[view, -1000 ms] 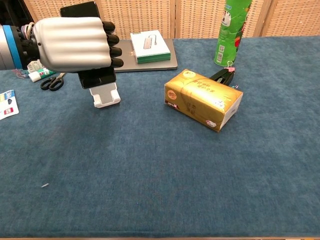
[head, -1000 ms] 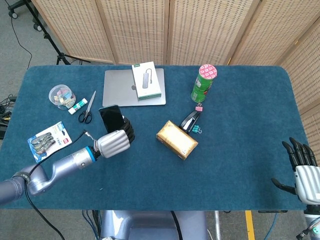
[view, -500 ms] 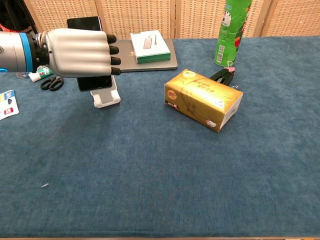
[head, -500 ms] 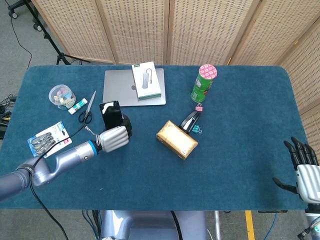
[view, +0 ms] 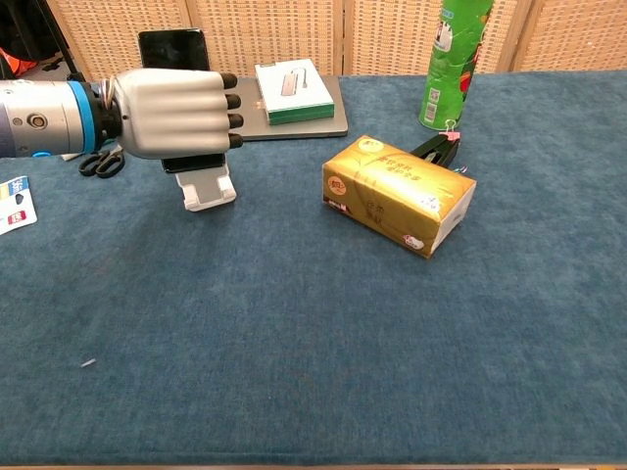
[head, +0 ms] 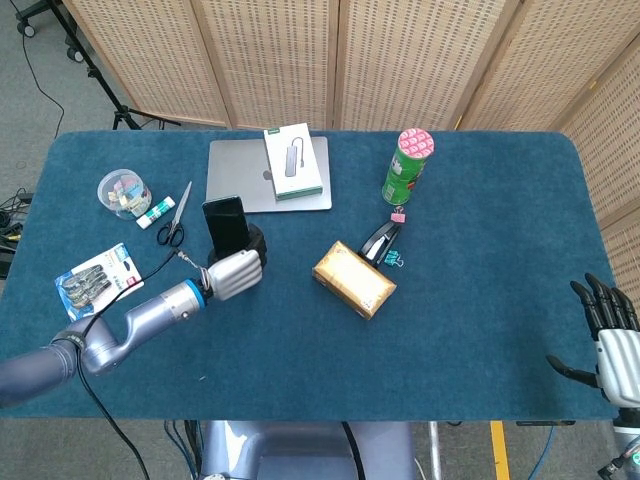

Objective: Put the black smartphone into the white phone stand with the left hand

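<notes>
My left hand (head: 234, 274) (view: 174, 114) grips the black smartphone (head: 225, 222) (view: 172, 49), which stands nearly upright with its top edge above the fingers. In the chest view the phone's lower edge sits right over the white phone stand (view: 208, 189); whether it touches the stand is hidden by the hand. From the head the stand is covered by the hand and phone. My right hand (head: 606, 335) hangs at the table's near right corner, fingers spread, holding nothing.
A gold tissue box (head: 354, 279) (view: 398, 195) lies right of the stand, with a black stapler (head: 379, 241) and green can (head: 407, 167) behind it. A laptop (head: 244, 181) carrying a white box (head: 292, 161) sits behind the phone. Scissors (head: 174, 221), a jar (head: 124, 193) and a blister pack (head: 98, 280) lie left.
My left hand has carried the phone toward the far side and lowered it, turning it more upright over the stand. The right hand has barely shifted.
</notes>
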### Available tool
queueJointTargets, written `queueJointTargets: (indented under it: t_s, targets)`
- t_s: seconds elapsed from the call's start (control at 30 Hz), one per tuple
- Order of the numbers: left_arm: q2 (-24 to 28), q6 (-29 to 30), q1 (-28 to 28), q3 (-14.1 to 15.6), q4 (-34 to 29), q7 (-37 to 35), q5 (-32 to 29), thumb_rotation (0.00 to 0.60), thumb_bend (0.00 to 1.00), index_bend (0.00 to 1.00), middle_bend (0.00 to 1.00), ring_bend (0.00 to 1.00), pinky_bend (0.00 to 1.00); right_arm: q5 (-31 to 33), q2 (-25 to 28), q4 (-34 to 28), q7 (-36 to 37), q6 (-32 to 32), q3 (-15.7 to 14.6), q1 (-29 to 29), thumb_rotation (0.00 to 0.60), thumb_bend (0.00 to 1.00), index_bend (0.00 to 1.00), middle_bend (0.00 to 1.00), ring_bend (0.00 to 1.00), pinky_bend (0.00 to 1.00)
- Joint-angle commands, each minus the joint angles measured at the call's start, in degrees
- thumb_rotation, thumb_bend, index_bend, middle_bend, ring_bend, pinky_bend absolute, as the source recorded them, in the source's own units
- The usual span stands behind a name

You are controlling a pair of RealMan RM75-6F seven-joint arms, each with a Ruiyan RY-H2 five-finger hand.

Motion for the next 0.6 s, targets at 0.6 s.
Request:
queueJointTargets:
  t_s: [0.6]
  targets:
    - [-7.78,-0.34,2.28,-3.88,-0.68,22.45,-14.35,0.600,0.00,0.60,0.43,0.37,0.35,-0.08,1.14,-0.20,2.56,0.25,0.05,-0.29,0.600,0.00,0.00,0.00,0.00,0.00]
